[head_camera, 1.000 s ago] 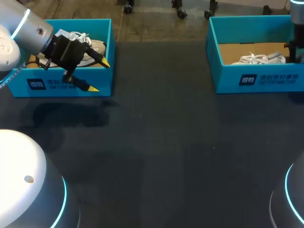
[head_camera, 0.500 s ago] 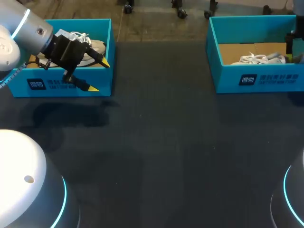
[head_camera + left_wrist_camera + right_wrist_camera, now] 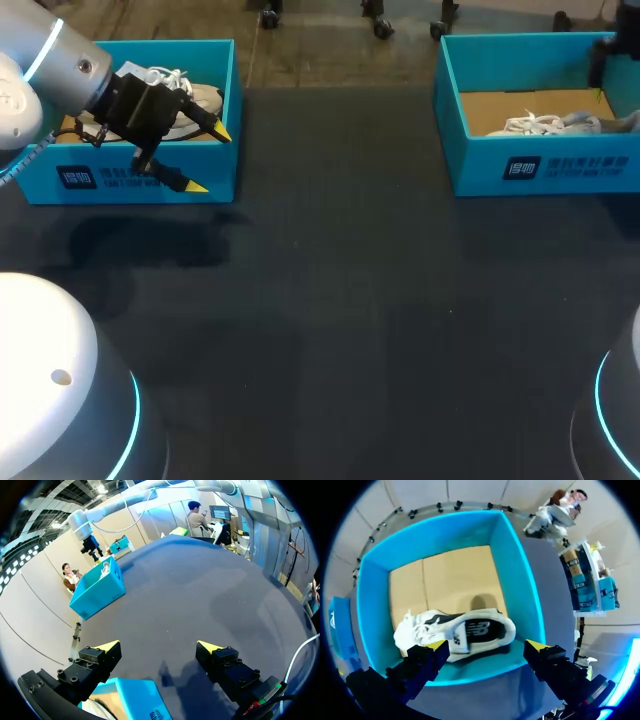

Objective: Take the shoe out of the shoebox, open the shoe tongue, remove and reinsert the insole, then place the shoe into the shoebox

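Two grippers: both have their fingers spread wide, and neither holds anything.
Right jaws: the right gripper (image 3: 485, 645) hangs over the right shoebox (image 3: 516, 575), its yellow tips spread above the box's near wall with only air between them.
Shoe under them: the white shoe (image 3: 465, 632) stands upright on the cardboard floor of that box, close to the wall nearest the gripper. It is below the fingers and untouched, with its laces bunched at one end.
Head view, right: only a dark piece shows at the far right corner of the box, probably the gripper's body; its fingers cannot be made out there.
Left jaws: the left gripper (image 3: 209, 160) hovers at the front right corner of the left shoebox (image 3: 130, 178), one tip over the rim and the other in front of the front wall.
Left box contents: a second white shoe (image 3: 195, 100) sits inside, partly hidden behind the arm.
Surroundings: both boxes stand at the far edge of the dark table (image 3: 330, 300), well apart.
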Robot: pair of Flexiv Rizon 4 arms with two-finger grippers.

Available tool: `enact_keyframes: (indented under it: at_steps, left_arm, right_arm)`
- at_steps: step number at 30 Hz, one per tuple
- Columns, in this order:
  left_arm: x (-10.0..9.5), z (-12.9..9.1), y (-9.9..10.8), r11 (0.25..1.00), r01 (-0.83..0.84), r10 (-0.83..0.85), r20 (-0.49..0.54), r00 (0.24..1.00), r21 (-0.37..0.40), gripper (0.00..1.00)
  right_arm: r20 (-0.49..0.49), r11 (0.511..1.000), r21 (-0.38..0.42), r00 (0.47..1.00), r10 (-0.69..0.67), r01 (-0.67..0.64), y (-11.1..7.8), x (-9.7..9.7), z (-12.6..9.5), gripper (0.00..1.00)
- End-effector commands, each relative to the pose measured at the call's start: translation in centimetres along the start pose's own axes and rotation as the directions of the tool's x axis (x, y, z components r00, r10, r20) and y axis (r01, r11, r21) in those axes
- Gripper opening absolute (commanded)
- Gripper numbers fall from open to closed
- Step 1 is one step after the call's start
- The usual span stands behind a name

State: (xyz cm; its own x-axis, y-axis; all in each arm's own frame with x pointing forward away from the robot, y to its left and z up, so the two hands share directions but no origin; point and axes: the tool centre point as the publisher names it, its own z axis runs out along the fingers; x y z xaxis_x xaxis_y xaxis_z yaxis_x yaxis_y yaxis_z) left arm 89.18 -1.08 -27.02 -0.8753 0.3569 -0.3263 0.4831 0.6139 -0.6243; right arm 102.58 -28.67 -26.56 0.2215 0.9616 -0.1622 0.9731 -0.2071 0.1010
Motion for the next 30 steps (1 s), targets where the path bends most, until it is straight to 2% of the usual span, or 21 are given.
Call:
enact_keyframes:
  at_steps: [1, 14, 18, 23, 27, 30]
  left_arm:
    - [0.1, 0.0, -0.1, 1.000, 0.000, 0.000, -0.001, 1.000, -0.004, 1.00]
    - [0.1, 0.0, -0.1, 1.000, 0.000, 0.000, -0.001, 1.000, -0.004, 1.00]
    - [0.1, 0.0, -0.1, 1.000, 0.000, 0.000, -0.001, 1.000, -0.004, 1.00]
    - [0.1, 0.0, -0.1, 1.000, 0.000, 0.000, -0.001, 1.000, -0.004, 1.00]
    - [0.1, 0.0, -0.1, 1.000, 0.000, 0.000, -0.001, 1.000, -0.004, 1.00]
    - [0.1, 0.0, -0.1, 1.000, 0.000, 0.000, -0.001, 1.000, -0.004, 1.00]
  right_arm:
    - [-0.012, 0.996, -0.084, 0.999, -0.032, 0.031, -1.6, 0.5, -1.6, 1.00]
    - [-0.041, 0.985, -0.128, 0.992, -0.119, 0.113, -4.1, 3.7, -5.4, 1.00]
    - [-0.043, 0.979, -0.124, 0.985, -0.169, 0.162, -4.9, 4.0, -7.0, 1.00]
    - [-0.042, 0.981, -0.129, 0.988, -0.152, 0.145, -6.3, 4.0, -9.5, 1.00]
    - [-0.006, 0.985, -0.095, 0.990, -0.144, 0.143, -8.2, 4.3, -9.8, 1.00]
    - [-0.011, 0.986, -0.099, 0.990, -0.137, 0.135, -9.6, 4.6, -9.7, 1.00]
